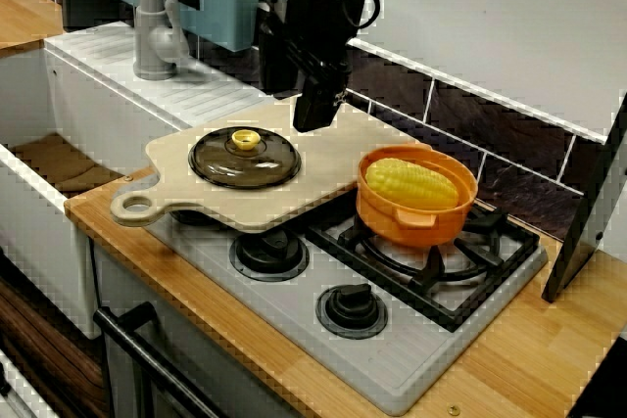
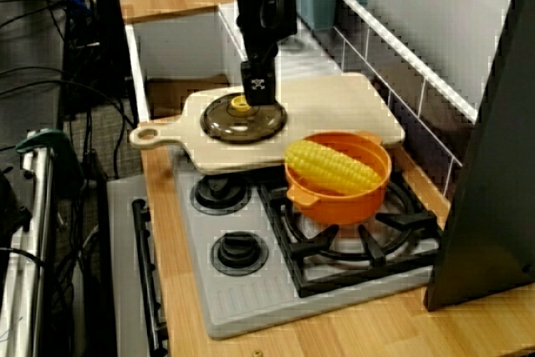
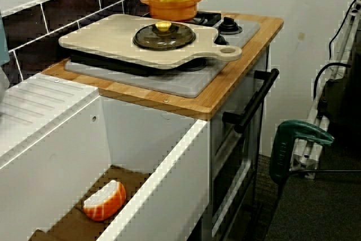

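Hanging above the wooden board [image 1: 333, 159], the fingers [image 1: 315, 120] hold nothing I can see, and I cannot tell if they are open or shut. In the view from the front, the round brown lid [image 1: 244, 160] lies flat on the board, down toward 8 o'clock from the fingers, yellow knob [image 1: 246, 138] up. The orange pot [image 1: 416, 217] sits at 4 o'clock.

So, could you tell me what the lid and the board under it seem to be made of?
The lid looks like dark, see-through plastic or glass, glossy, with highlights on its dome. The board seems pale wood or composite, matte, with no glare; grain is too faint to tell.
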`<action>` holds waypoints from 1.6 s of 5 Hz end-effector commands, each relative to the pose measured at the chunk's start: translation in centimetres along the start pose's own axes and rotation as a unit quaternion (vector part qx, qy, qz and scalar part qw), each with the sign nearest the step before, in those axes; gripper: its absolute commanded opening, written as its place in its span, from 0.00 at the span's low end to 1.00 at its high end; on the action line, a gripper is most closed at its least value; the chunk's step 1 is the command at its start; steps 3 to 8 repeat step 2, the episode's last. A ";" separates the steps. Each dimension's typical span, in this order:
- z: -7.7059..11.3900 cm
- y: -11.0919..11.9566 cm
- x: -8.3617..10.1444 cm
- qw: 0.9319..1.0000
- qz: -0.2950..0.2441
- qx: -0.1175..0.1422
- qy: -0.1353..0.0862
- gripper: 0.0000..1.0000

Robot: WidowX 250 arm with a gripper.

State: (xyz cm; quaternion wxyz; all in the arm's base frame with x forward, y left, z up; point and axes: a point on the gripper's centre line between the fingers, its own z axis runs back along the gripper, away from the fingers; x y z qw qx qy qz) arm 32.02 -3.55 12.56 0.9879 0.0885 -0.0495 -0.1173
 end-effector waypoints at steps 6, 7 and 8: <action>0.8 2.6 -1.6 0.996 0.079 0.019 -0.033 1.00; 0.8 2.6 -1.6 0.996 0.079 0.019 -0.033 1.00; 0.8 2.6 -1.6 0.996 0.079 0.019 -0.033 1.00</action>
